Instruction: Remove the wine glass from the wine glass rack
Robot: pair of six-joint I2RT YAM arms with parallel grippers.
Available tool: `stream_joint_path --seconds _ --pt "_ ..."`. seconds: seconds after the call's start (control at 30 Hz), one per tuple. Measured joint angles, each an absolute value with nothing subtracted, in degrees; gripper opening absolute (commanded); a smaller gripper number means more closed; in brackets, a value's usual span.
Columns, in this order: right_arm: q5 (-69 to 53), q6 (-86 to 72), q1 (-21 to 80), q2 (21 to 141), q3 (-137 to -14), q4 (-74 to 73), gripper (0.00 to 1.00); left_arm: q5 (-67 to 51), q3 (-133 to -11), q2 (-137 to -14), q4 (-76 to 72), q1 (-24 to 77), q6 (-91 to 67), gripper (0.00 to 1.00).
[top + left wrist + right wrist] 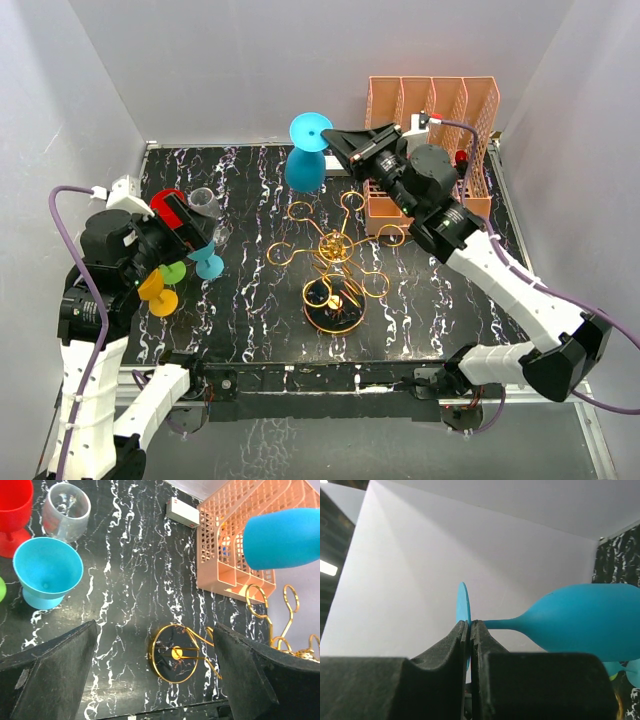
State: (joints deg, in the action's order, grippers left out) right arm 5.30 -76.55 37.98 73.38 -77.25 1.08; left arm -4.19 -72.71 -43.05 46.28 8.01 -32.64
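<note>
top external view, from the near edge outward: we see the left end effector (190,235) over the left side of the black marbled bench (250,310), its fingers spread wide with nothing between them. around it sits a cluster of small glasses. a yellow glass (158,295) and a green glass (172,272) are nearest, then a teal cup (208,265), then a red glass (170,205) with a clear glass (205,200) just beside it. in the left wrist view the teal cup stands with its mouth up.

near the middle of the bench stands the wine glass rack (335,250), gold wire, its ring base toward us and its looped arms fanning out from the central post.

beyond it, the right end effector (335,140) is clamped tight on the thin foot of the blue wine glass (305,168). the glass is in the air, apart from the rack's loops, past the rack's far side. in the right wrist view we see the foot edge-on between the two fingers (455,635), with stem and bowl running off to the right.

furthest back, toward the right rear corner, stands the orange slotted organizer (430,110), behind the right arm.
</note>
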Motion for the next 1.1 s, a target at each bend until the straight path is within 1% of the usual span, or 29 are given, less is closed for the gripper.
stream_joint_path --seconds 0.17,0.4,0.6,0.77,0.97,1.1 --pt "2.1 -76.6 38.0 68.8 -72.5 9.0 0.08 -8.1 -72.7 -43.4 44.4 8.0 -34.4 0.97" --pt "-1.4 -76.6 38.0 62.4 -71.4 15.6 0.08 -19.2 -71.0 -43.6 35.4 8.0 -39.5 0.97" --pt "-3.6 -76.7 38.0 58.1 -70.2 18.5 0.08 -32.6 -63.1 -41.3 17.9 8.0 -47.9 0.97" --pt "-6.9 -78.3 38.0 57.7 -69.8 20.1 0.08 -40.8 -57.7 -40.9 1.5 8.0 -57.0 0.97" --pt "-14.0 -83.6 38.0 59.9 -69.5 23.6 0.08 -47.0 -54.9 -41.8 -15.2 8.0 -67.2 0.97" --pt "-18.8 -88.2 38.0 62.3 -68.5 27.9 0.08 -49.1 -54.2 -42.0 -22.8 8.0 -71.8 0.97"
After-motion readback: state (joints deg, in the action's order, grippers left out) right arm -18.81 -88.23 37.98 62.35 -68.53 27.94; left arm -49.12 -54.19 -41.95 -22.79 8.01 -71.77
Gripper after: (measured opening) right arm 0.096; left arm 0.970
